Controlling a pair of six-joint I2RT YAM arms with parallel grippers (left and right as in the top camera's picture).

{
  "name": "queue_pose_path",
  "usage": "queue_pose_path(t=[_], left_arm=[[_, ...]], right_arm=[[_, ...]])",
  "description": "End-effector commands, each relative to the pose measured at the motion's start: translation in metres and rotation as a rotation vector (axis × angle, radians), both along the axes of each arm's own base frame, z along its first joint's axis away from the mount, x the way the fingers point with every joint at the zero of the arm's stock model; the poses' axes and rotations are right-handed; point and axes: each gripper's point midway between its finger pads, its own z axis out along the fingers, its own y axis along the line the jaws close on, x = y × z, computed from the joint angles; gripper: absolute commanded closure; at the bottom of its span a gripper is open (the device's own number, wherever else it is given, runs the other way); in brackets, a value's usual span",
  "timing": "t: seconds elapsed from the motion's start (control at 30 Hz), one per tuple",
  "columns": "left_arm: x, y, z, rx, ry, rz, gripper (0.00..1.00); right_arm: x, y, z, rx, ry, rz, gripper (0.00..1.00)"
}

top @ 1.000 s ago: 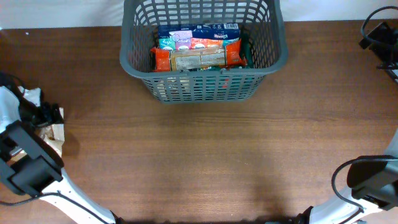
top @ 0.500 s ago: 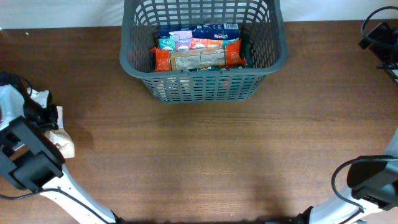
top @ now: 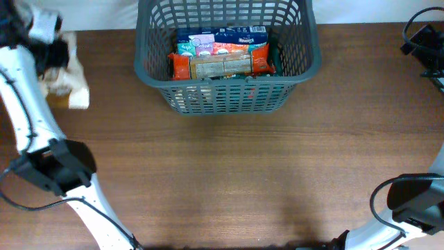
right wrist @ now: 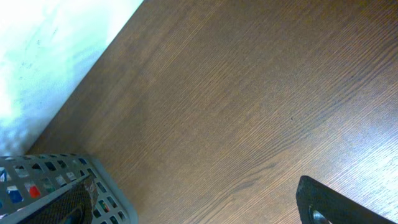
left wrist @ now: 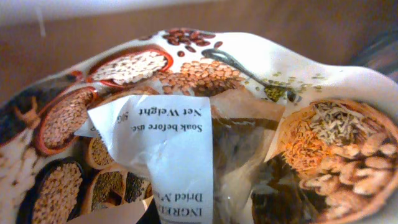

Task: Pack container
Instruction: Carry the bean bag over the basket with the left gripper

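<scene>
The container, a dark grey slotted basket, stands at the back middle of the table with colourful snack packs lying in it. My left gripper is at the far back left, shut on a pale bag printed with grains and beans, which hangs below it, left of the container. That bag fills the left wrist view and hides the fingers. My right gripper stands open over bare wood, with one dark fingertip at the lower right and the container's corner at the lower left.
The brown wooden table runs across the whole front. Black cables and hardware sit at the back right edge. My right arm's base is at the front right, the left arm's base at the front left.
My left gripper has shut on the bag at the left edge, then swung with it toward the back left corner. The right arm has not moved.
</scene>
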Motion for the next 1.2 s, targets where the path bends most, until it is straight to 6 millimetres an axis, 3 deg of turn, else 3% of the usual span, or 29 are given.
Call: queue_pose_path(t=[0.0, 0.13, 0.2, 0.27, 0.37, 0.47, 0.57, 0.67, 0.83, 0.93, 1.13, 1.17], left_arm=[[0.018, -0.085, 0.107, 0.068, -0.283, -0.179, 0.98], [0.013, -0.166, 0.179, 0.156, -0.508, -0.386, 0.98], [0.006, -0.213, 0.205, 0.238, -0.606, -0.55, 0.98], [-0.001, -0.262, 0.218, 0.326, -0.675, -0.718, 0.98], [-0.012, -0.324, 0.217, 0.482, -0.705, -0.902, 0.98], [-0.016, -0.366, 0.195, 0.669, -0.646, -1.029, 0.98], [-0.007, -0.391, 0.16, 0.831, -0.542, -1.108, 0.98], [0.003, -0.405, 0.117, 0.866, -0.431, -1.15, 0.98], [0.013, -0.406, 0.042, 0.835, -0.242, -1.175, 0.98], [0.012, -0.4, 0.009, 0.782, -0.153, -1.146, 0.98], [-0.001, -0.4, -0.032, 0.705, -0.041, -1.188, 0.98], [-0.003, -0.402, -0.035, 0.685, -0.038, -1.19, 0.91]], right_arm=[[-0.002, 0.001, 0.002, 0.002, -0.005, -0.003, 0.01], [-0.002, 0.001, 0.002, 0.002, -0.005, -0.003, 0.01], [-0.002, 0.001, 0.002, 0.002, -0.005, -0.003, 0.01], [-0.002, 0.001, 0.002, 0.002, -0.005, -0.003, 0.01], [-0.002, 0.001, 0.002, 0.002, -0.005, -0.003, 0.01], [-0.002, 0.001, 0.002, 0.002, -0.005, -0.003, 0.01], [-0.002, 0.001, 0.002, 0.002, -0.005, -0.003, 0.01], [-0.002, 0.001, 0.002, 0.002, -0.005, -0.003, 0.01], [-0.002, 0.001, 0.003, 0.002, -0.006, -0.003, 0.01], [-0.002, 0.001, 0.002, 0.002, -0.005, -0.003, 0.01], [-0.002, 0.001, 0.002, 0.002, -0.005, -0.003, 0.01], [-0.002, 0.001, 0.003, 0.002, -0.006, -0.003, 0.01]])
